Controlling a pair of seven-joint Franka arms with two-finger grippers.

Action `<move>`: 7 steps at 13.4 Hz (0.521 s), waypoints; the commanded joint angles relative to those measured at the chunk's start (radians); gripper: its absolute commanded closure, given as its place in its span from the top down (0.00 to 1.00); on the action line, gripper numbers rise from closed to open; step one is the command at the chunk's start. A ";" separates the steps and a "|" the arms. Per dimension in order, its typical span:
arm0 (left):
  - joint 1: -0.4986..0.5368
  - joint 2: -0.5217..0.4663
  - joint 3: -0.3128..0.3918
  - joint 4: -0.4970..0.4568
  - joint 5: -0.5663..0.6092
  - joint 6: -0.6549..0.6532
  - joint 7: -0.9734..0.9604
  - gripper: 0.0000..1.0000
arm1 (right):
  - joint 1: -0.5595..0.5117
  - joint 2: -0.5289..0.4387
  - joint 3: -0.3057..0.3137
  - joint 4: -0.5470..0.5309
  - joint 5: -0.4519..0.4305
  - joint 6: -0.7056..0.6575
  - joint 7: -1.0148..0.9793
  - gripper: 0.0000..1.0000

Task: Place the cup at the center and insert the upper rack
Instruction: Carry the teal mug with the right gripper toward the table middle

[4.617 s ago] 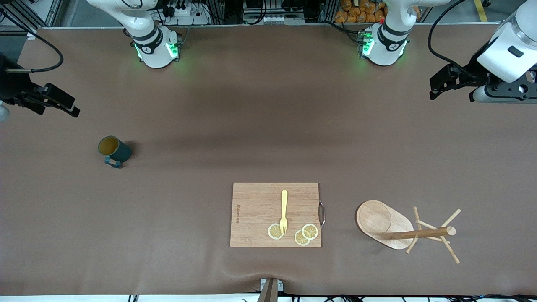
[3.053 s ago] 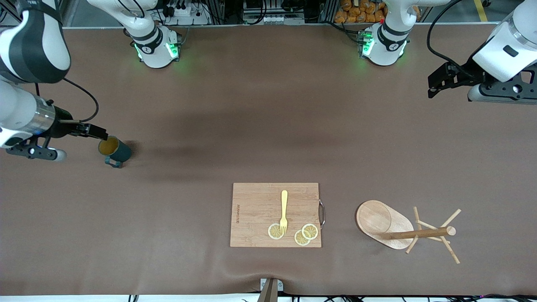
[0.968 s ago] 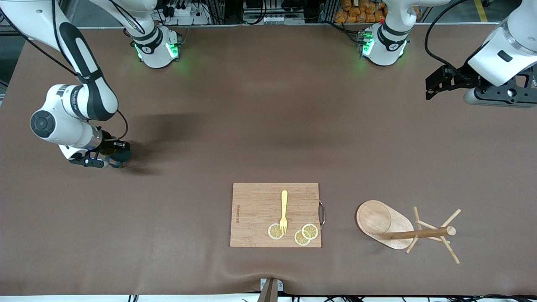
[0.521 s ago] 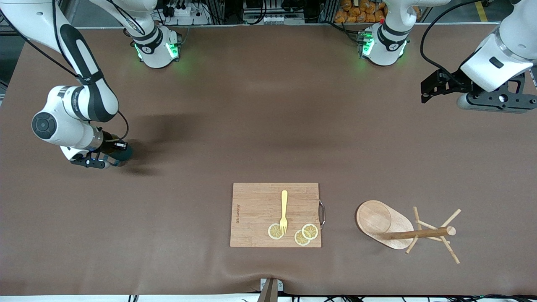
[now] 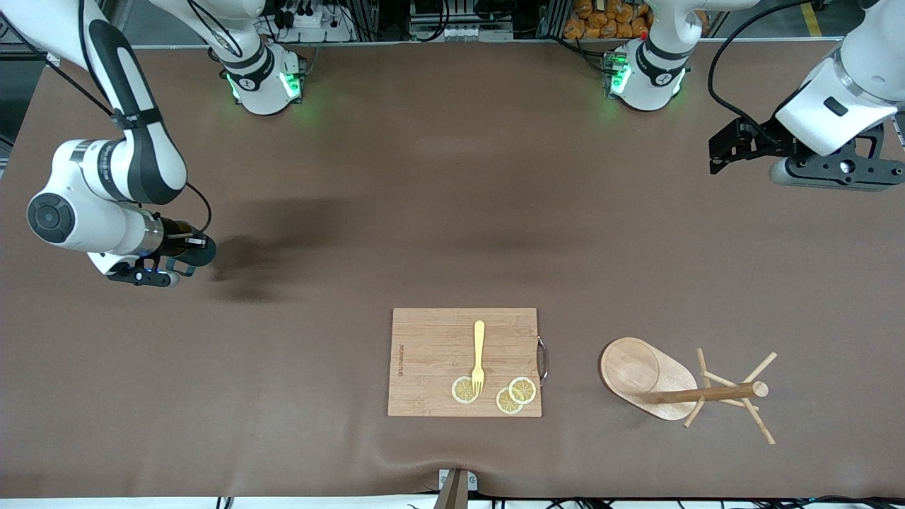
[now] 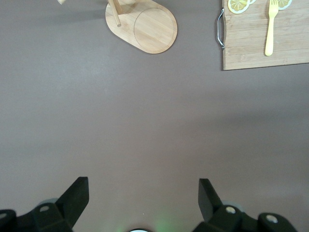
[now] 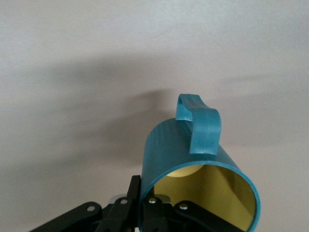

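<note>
The right gripper (image 5: pixel 185 249) pinches the wall of the cup (image 5: pixel 200 252) at its rim, one finger inside, and carries it clear of the table (image 5: pixel 438 198) near the right arm's end, at about 9 o'clock of the table centre; the rim grip leaves the handle free for set-down. The upper rack (image 5: pixel 689 385) stands upright at 3 o'clock of the cutting board (image 5: pixel 431 360). The left gripper (image 6: pixel 140 203), fingers spread, waits over bare table

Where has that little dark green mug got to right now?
The small dark teal-green mug is clamped by its rim in the right gripper, lifted over the brown table at the right arm's end, well away from the bamboo cutting board.
</note>
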 commanded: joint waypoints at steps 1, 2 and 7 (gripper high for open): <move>0.002 -0.004 -0.006 -0.007 0.017 0.002 0.018 1.00 | 0.075 -0.043 0.010 -0.007 0.002 -0.047 0.158 0.00; 0.002 -0.004 -0.010 -0.007 0.017 0.003 0.018 1.00 | 0.104 -0.048 0.021 -0.007 0.021 -0.059 0.230 0.00; 0.004 -0.003 -0.011 -0.007 0.017 0.003 0.018 1.00 | 0.285 -0.054 0.027 0.015 0.149 -0.068 0.532 0.00</move>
